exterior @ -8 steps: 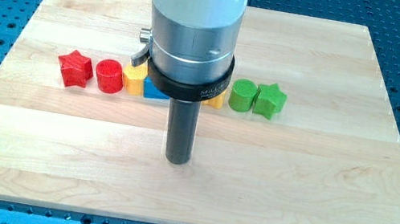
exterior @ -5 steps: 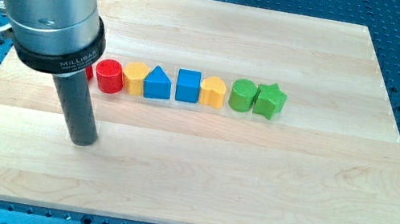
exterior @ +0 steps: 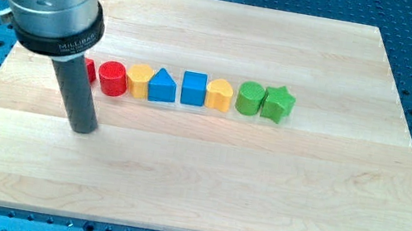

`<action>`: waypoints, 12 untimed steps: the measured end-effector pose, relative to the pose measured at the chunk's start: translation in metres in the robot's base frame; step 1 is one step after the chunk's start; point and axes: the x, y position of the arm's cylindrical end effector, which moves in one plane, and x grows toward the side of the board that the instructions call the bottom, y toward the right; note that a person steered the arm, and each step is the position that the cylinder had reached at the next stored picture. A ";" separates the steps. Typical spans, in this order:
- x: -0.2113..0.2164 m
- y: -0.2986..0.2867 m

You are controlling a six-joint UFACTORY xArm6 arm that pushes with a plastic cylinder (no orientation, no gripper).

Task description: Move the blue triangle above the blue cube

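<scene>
The blue triangle [exterior: 162,87] and the blue cube [exterior: 194,88] stand side by side in a row across the middle of the wooden board [exterior: 262,184], the triangle just to the left of the cube. My tip [exterior: 83,128] rests on the board below and to the left of the row, well left of the triangle and below the red blocks. It touches no block.
The row runs left to right: a red block [exterior: 89,71] mostly hidden behind the rod, a red cylinder [exterior: 112,78], a yellow block [exterior: 139,81], the two blue blocks, a yellow block [exterior: 219,95], a green cylinder [exterior: 250,98], a green star [exterior: 278,103].
My tip swept from below the blue blocks far to the left, then edged slightly up and left. No block has moved.
</scene>
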 end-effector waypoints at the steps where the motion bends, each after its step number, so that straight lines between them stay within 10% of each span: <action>1: 0.000 0.000; 12: -0.109 0.122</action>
